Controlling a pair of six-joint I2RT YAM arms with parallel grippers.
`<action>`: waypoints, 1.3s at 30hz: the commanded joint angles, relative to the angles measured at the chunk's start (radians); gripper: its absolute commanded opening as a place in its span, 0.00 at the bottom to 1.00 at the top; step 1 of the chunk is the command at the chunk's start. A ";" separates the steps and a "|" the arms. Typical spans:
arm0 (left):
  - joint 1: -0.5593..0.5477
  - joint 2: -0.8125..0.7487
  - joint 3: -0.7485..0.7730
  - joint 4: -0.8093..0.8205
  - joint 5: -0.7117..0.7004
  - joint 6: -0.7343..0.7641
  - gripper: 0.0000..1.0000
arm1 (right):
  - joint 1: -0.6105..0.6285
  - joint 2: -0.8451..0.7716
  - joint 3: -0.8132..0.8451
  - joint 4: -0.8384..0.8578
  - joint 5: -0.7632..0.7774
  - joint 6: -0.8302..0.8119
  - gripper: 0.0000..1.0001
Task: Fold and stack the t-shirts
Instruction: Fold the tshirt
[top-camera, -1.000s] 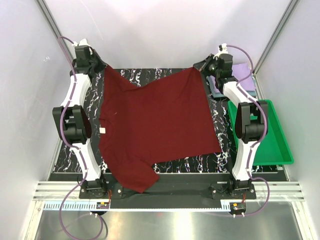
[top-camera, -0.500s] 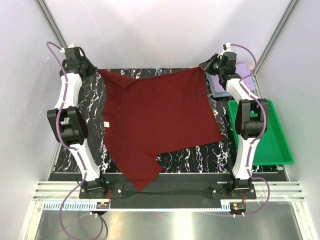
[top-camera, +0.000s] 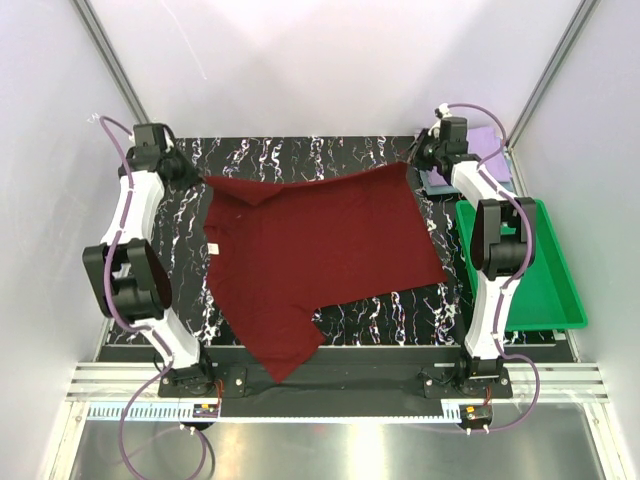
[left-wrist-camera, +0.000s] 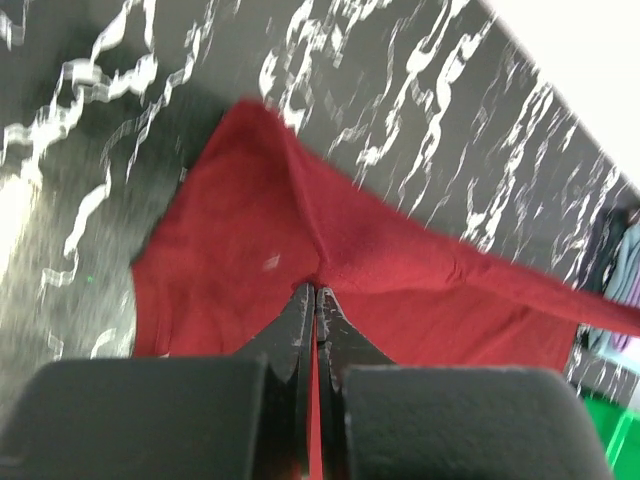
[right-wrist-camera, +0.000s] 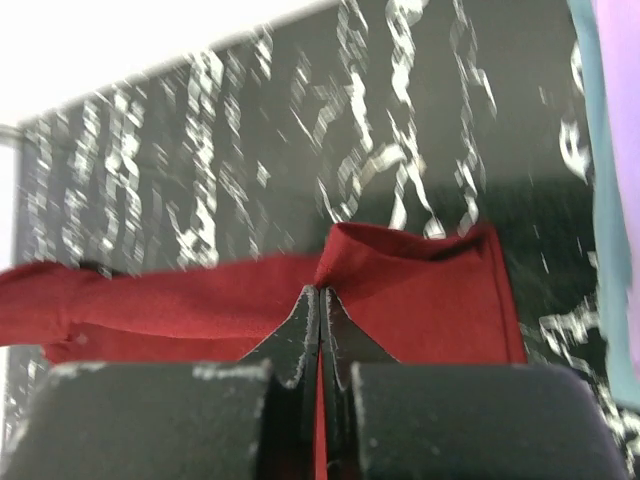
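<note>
Corners of the maroon t-shirt (top-camera: 320, 250), one clamped in my left hand (top-camera: 188, 174) and one in my right hand (top-camera: 416, 162), sit lower and nearer me than a second ago, so the shirt lies spread on the bench (top-camera: 300, 152), ready, I judge, for its first fold.

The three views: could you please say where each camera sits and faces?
Top external: above and behind the bases, looking down on the maroon t-shirt spread on the table; left arm and right arm show.
Left wrist: on the left arm, facing the table past the left gripper, shut on the t-shirt.
Right wrist: likewise, right gripper shut on the t-shirt.
Both wrists share the t-shirt's far edge.
</note>
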 joint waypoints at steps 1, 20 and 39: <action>0.003 -0.092 -0.052 -0.040 0.016 -0.003 0.00 | -0.006 -0.085 -0.049 -0.055 0.027 -0.065 0.00; 0.003 -0.239 -0.473 0.007 0.030 -0.022 0.00 | -0.014 -0.165 -0.255 -0.072 0.046 -0.084 0.00; 0.001 -0.411 -0.593 -0.005 0.033 -0.062 0.00 | -0.014 -0.187 -0.245 -0.122 0.110 -0.085 0.00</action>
